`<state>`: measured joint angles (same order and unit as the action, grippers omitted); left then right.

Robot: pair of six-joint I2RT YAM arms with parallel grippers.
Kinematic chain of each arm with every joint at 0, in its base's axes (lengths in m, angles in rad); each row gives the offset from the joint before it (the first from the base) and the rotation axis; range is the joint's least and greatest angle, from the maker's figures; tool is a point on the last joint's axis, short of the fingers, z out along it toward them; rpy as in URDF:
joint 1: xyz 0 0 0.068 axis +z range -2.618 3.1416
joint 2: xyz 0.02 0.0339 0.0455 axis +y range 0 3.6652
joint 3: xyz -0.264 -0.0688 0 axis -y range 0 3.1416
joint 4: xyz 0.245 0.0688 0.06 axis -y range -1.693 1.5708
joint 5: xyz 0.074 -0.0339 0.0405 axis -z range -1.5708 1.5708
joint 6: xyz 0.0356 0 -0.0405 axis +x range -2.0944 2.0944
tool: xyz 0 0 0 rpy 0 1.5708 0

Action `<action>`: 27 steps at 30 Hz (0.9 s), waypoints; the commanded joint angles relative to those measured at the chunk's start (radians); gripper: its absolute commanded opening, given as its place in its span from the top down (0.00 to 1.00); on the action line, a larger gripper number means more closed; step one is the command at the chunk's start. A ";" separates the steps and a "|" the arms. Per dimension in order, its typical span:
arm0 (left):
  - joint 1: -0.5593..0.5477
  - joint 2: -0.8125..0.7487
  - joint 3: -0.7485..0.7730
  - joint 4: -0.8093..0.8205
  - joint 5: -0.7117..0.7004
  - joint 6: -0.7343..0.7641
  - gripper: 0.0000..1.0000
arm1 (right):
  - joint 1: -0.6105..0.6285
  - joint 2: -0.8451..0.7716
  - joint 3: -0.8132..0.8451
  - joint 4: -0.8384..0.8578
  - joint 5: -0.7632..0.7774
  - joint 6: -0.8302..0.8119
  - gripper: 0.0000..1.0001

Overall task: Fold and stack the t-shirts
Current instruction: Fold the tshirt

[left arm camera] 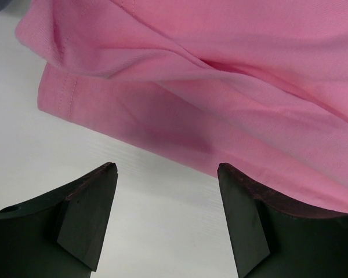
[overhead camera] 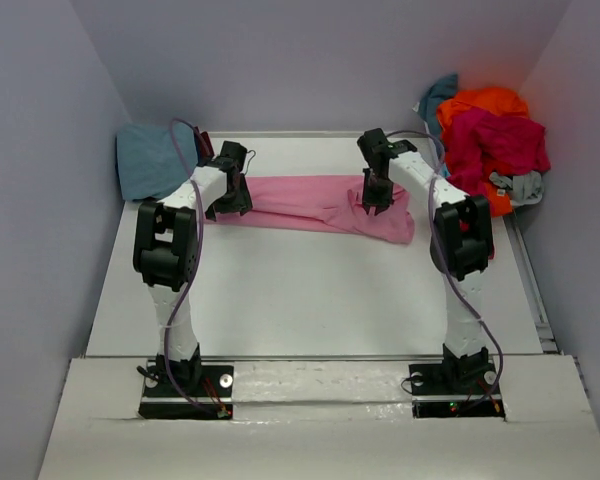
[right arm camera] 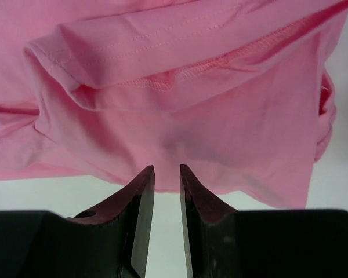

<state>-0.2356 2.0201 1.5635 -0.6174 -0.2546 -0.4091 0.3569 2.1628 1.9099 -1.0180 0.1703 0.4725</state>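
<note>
A light pink t-shirt (overhead camera: 310,205) lies across the back of the table as a long folded strip. My left gripper (overhead camera: 232,200) is at the strip's left end. In the left wrist view it (left arm camera: 165,168) stands open over bare table, just short of the near edge of the pink cloth (left arm camera: 220,75). My right gripper (overhead camera: 375,200) is over the strip's right part. Its jaws (right arm camera: 167,169) stand a narrow gap apart, tips at the near edge of the pink cloth (right arm camera: 162,58), with white table showing between them. A dusty blue t-shirt (overhead camera: 152,160) lies at the back left.
At the back right corner is a heap of t-shirts: orange (overhead camera: 485,103), crimson (overhead camera: 500,140), teal (overhead camera: 438,95) and grey (overhead camera: 520,185). Walls close in the white table (overhead camera: 310,290) at the back and on both sides.
</note>
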 commanded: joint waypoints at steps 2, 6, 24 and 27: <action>-0.005 -0.052 0.021 -0.016 -0.018 0.006 0.18 | 0.002 0.069 0.080 0.036 -0.011 0.012 0.70; -0.005 -0.049 0.039 -0.025 -0.023 0.009 0.18 | 0.002 0.143 0.149 0.015 -0.012 0.012 0.71; -0.005 -0.044 0.049 -0.042 -0.034 0.026 0.18 | -0.056 0.301 0.454 -0.037 0.024 0.000 0.68; -0.005 -0.046 0.049 -0.042 -0.037 0.026 0.18 | -0.065 0.289 0.463 -0.018 0.025 0.000 0.66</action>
<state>-0.2356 2.0201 1.5845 -0.6384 -0.2646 -0.3969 0.3084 2.4569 2.3219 -1.0386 0.1692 0.4755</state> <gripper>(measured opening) 0.818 0.328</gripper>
